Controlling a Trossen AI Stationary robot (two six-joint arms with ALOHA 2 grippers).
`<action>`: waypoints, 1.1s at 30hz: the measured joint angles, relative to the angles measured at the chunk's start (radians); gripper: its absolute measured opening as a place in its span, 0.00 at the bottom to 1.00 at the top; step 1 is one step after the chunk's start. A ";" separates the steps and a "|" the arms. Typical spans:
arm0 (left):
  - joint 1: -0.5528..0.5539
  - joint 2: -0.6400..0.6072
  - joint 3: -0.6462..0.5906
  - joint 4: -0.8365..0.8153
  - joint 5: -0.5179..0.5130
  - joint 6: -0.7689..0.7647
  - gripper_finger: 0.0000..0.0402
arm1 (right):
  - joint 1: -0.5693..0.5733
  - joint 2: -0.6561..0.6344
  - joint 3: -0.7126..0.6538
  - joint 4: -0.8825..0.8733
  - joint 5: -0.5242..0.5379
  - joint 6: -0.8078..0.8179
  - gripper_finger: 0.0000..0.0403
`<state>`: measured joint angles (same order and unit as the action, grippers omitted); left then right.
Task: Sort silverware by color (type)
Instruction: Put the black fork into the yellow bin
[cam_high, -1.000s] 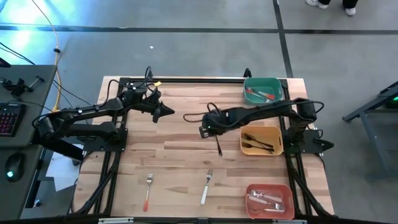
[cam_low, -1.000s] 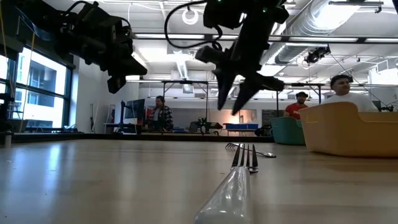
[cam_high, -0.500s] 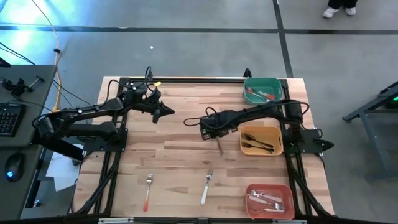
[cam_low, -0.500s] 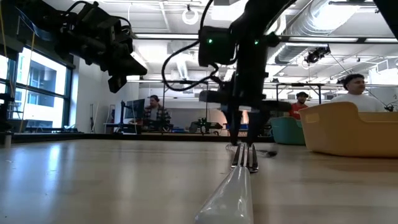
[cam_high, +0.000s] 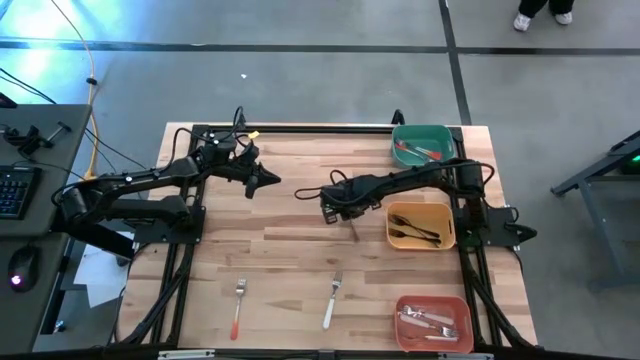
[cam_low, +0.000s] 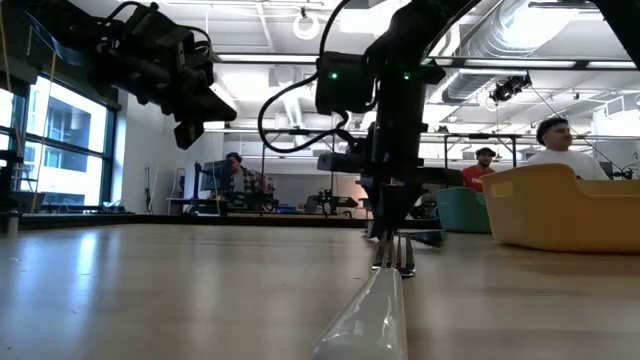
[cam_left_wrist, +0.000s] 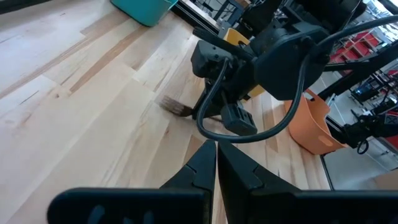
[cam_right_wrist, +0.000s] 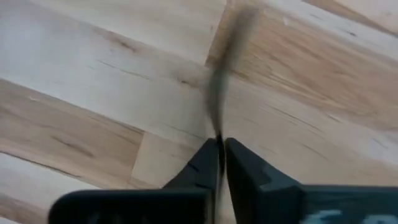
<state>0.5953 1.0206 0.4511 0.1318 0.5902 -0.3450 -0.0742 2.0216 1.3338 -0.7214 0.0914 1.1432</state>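
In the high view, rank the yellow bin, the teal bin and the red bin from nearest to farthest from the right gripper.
Measured from the right gripper, at mid-table on a black-handled fork:
1. Yellow bin, just beside it toward the right arm's base.
2. Teal bin, at the table's far right corner.
3. Red bin, at the near right corner.

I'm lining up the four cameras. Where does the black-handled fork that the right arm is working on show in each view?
High view: black-handled fork at table centre, just left of the yellow bin, under the right tool.
Low view: mostly hidden behind the right tool, mid-frame.
Left wrist view: its tines beside the right tool.
Right wrist view: blurred handle pinched between the fingers.
Shared landmark: the right tool.
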 joint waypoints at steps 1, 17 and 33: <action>0.000 0.000 0.000 0.000 0.000 0.000 0.02 | 0.000 -0.001 0.000 0.001 -0.005 -0.006 0.02; 0.000 0.000 0.000 -0.008 -0.023 0.002 0.02 | 0.071 -0.256 0.145 -0.375 -0.015 -0.184 0.00; 0.000 0.000 0.000 -0.007 -0.054 -0.015 0.02 | 0.113 -0.691 0.007 -0.851 0.036 -0.424 0.00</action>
<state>0.5953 1.0210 0.4511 0.1243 0.5362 -0.3602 0.0383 1.3304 1.3405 -1.5720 0.1274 0.7197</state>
